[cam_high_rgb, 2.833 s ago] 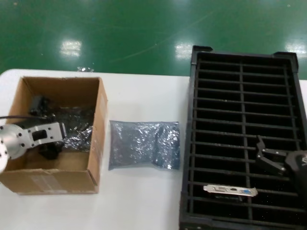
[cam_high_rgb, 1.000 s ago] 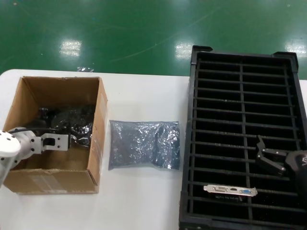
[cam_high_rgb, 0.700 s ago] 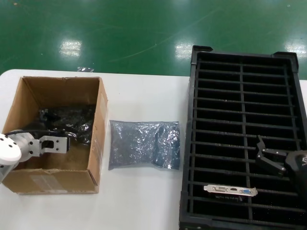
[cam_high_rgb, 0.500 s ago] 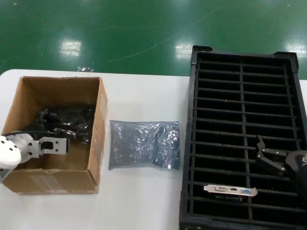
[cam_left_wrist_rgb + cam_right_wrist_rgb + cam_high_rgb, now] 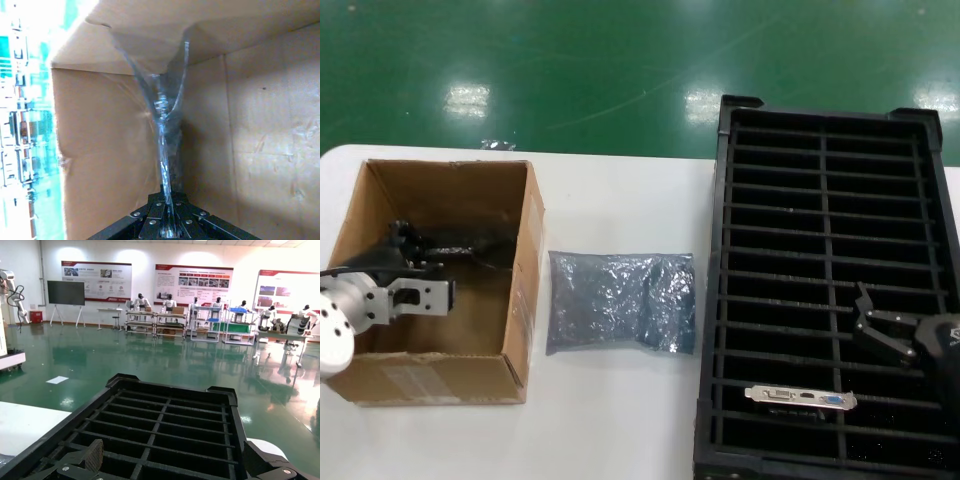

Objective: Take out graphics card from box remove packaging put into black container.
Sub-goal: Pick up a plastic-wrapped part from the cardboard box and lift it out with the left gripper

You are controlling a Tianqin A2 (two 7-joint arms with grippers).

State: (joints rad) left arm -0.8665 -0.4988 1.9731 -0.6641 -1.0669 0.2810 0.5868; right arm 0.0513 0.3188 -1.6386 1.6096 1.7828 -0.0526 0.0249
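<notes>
L gripper point(image 5: 400, 262) is inside the box point(image 5: 525, 290) w/ fingers pinched tight on the edge of the bag point(image 5: 162, 125), which hangs stretched in the wrist view. R gripper point(image 5: 873, 322) hovers over the black tray point(image 5: 712, 300), fingers spread, holding nothing. One bare card point(image 5: 800, 399) sits in a near slot; a second bag point(image 5: 620, 300) lies on the table point(image 5: 610, 200) btwn box & tray.

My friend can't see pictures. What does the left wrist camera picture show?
The left gripper is shut on a crinkly see-through bag, holding it up inside the brown cardboard box. The bag is stretched thin and tall, with the box's plain walls all around it.
</notes>
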